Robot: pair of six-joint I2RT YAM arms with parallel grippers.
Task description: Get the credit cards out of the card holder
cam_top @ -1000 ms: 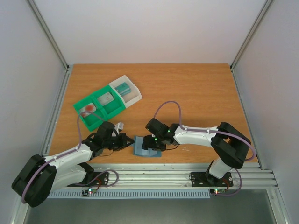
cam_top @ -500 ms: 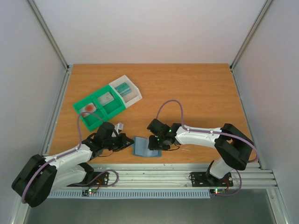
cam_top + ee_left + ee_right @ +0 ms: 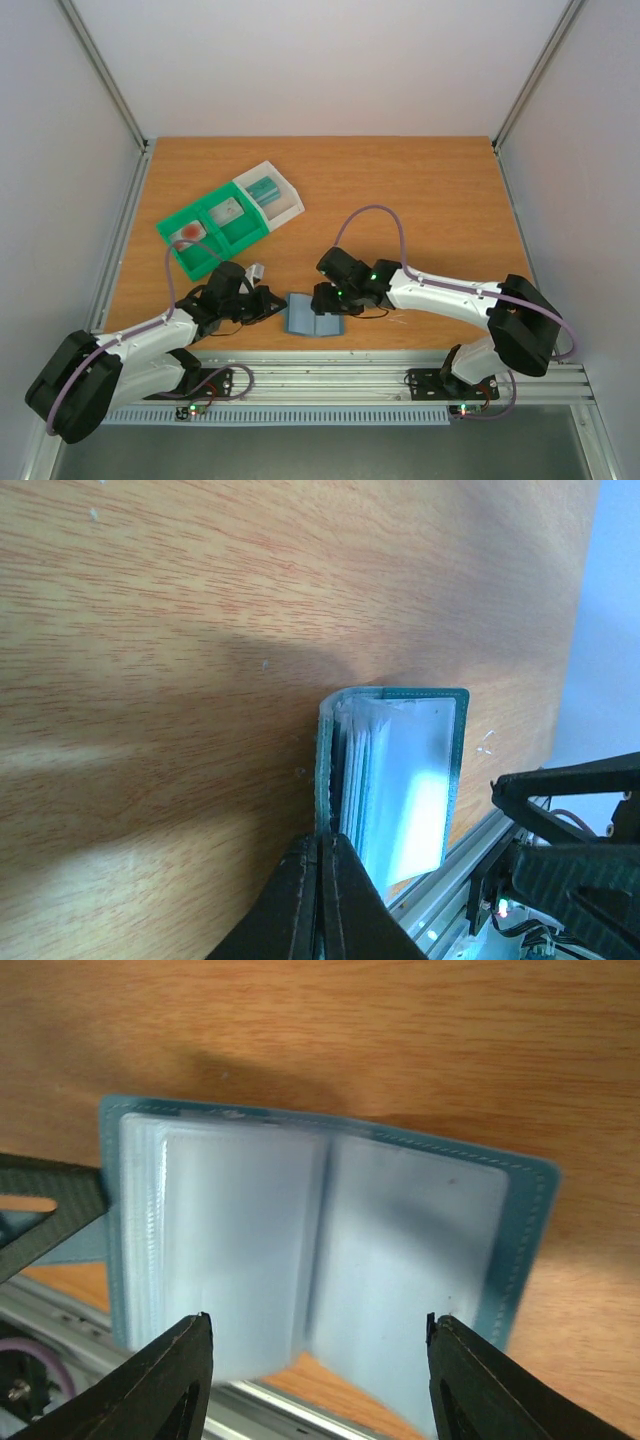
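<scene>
The blue-grey card holder (image 3: pixel 311 316) lies open near the table's front edge, its pale clear sleeves facing up (image 3: pixel 320 1220). My left gripper (image 3: pixel 276 303) is shut on the holder's left cover edge (image 3: pixel 322 780), fingertips pressed together (image 3: pixel 322 842). My right gripper (image 3: pixel 330 300) hovers open just above the holder, one finger over each panel (image 3: pixel 318 1325). Whether a card sits in the sleeves I cannot tell. A teal credit card (image 3: pixel 263 189) lies in the white bin and a pale one (image 3: pixel 230 211) in the green tray.
The green tray (image 3: pixel 205 255) with its white bin (image 3: pixel 285 205) stands at the back left, a reddish item (image 3: pixel 187 233) in its near compartment. The aluminium rail (image 3: pixel 340 375) runs just in front of the holder. Side walls close in left and right.
The right gripper shifted slightly over the holder while its jaws narrowed a little; that arm's elbow swung out to the right. The left gripper kept its grip without moving.
</scene>
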